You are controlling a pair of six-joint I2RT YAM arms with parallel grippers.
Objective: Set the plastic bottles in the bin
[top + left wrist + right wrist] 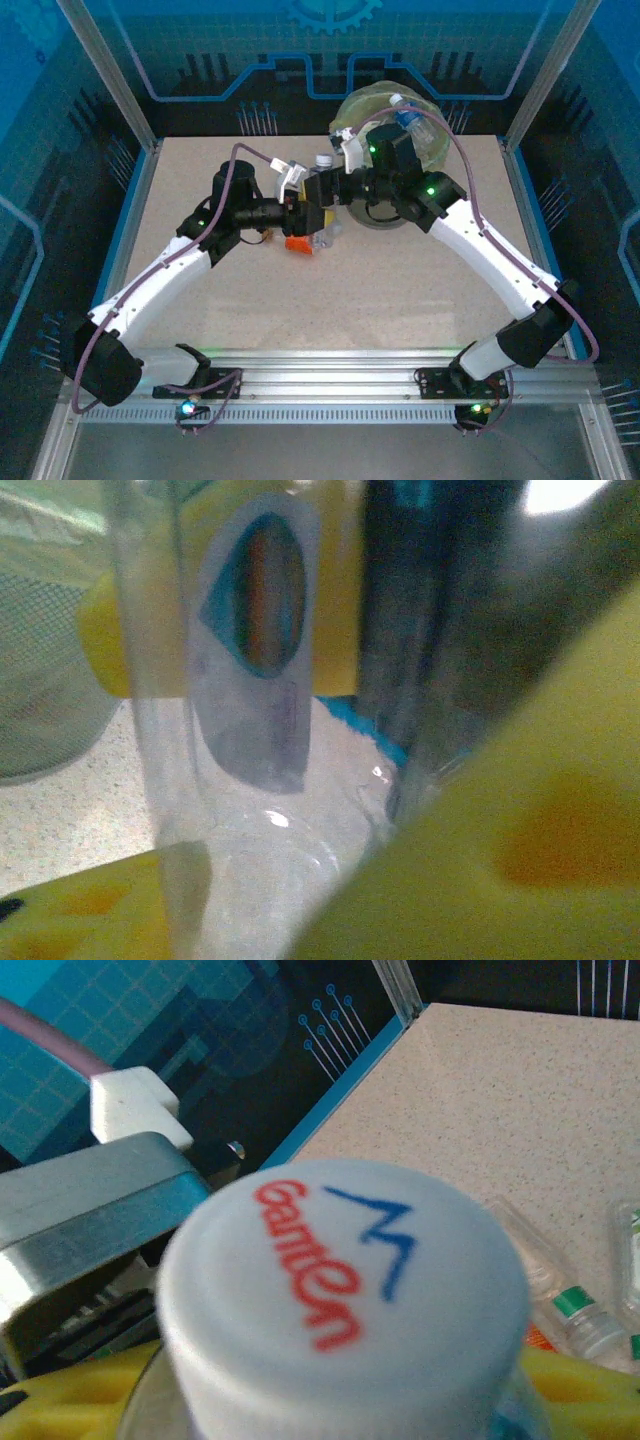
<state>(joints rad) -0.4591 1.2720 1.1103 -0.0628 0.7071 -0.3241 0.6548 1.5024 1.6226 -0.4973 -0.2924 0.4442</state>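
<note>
One bottle (415, 120) in the far bin (352, 108), others (305, 243) on the tabletop (400, 290); left end effector (300, 900) and right end effector (330, 1400) meet at a white-capped bottle (345, 1290), grips unclear

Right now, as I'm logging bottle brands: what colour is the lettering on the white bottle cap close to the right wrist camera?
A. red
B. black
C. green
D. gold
A: the white cap carries red lettering beside a blue zigzag mark.
</note>
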